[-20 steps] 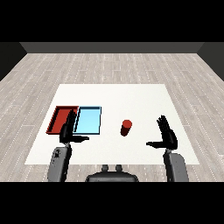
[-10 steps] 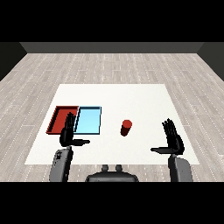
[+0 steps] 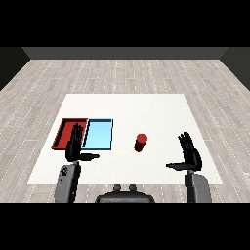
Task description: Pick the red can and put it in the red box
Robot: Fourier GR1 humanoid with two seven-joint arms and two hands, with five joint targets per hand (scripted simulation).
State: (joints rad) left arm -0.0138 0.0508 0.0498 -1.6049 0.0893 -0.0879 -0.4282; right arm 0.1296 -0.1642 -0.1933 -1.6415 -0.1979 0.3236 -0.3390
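Red can point(image 3: 141, 142) stood upright on the white worktop point(image 3: 146, 105), long axis vertical, just right of frame centre; touched by neither hand.

Right robot hand point(image 3: 189, 156) sat at lower right of the frame, fingers straight and spread, thumb pointing toward frame centre, holding nothing; can lay up and to the left of it, well apart, with bare worktop between.

Left robot hand point(image 3: 75, 147) sat at lower left, fingers likewise straight and apart, thumb pointing right, holding nothing; overlapped in the picture the near edges of the two trays; height above them could not be told; can lay to the right of it and slightly up.

Judged from these positions: right robot hand somewhat nearer the can, palm side already turned toward it; approach would call for a reach up-left in the frame, then fingers curled round the upright side.

Red tray point(image 3: 68, 132) lay at left of the frame, light blue tray point(image 3: 99, 134) touching or just beside it on the right, between red tray and can; nothing seen in either, though the near part of the red tray was hidden by the left robot hand.

Carry to the red tray would have to pass over the light blue tray; task judged at its start, can not yet grasped.
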